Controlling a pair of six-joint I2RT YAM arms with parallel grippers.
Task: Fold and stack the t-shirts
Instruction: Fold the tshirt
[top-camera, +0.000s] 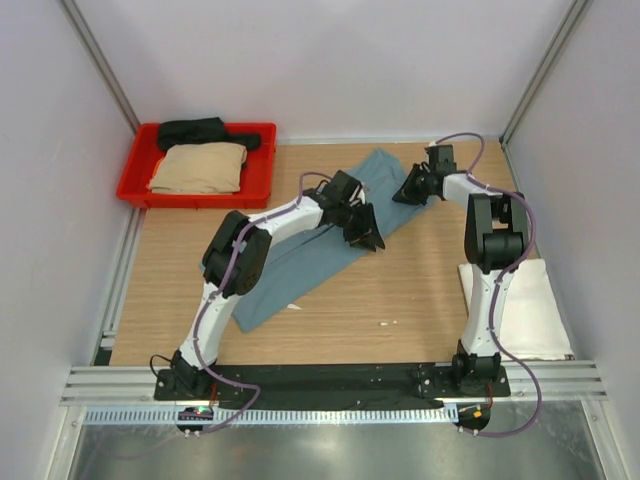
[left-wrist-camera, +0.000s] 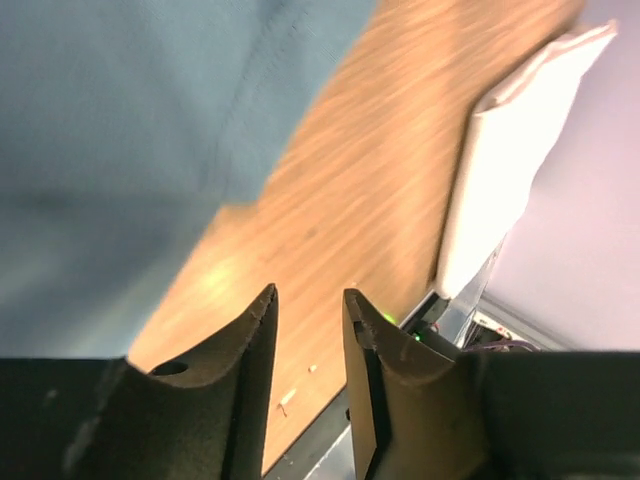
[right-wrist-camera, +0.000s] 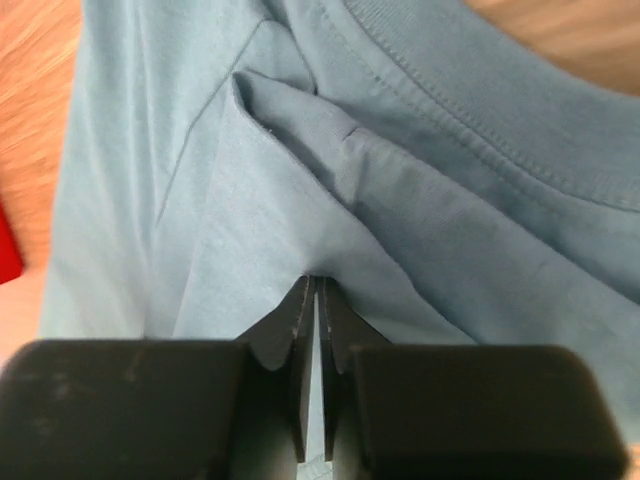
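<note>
Grip: right fingers (right-wrist-camera: 300, 320) pinch teal t-shirt (right-wrist-camera: 450, 200) fold | left fingers (left-wrist-camera: 256, 335) narrowly apart, empty

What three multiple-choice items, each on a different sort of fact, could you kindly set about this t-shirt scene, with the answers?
1. How many t-shirts lie in the red tray? A two; B four; C none.
2. Where is the white t-shirt? A in the tray; B at the near right, beside the right arm's base; C at the far right corner.
3. What is the right gripper doing? A standing wide open over bare wood; B gripping the tray's rim; C shut on a fold of the teal-blue t-shirt.
Key: 1 A, the tan t-shirt and the black t-shirt are the only ones in it; 2 B, the top view shows it folded there; 3 C, the right wrist view shows its jaws closed on teal cloth.
</note>
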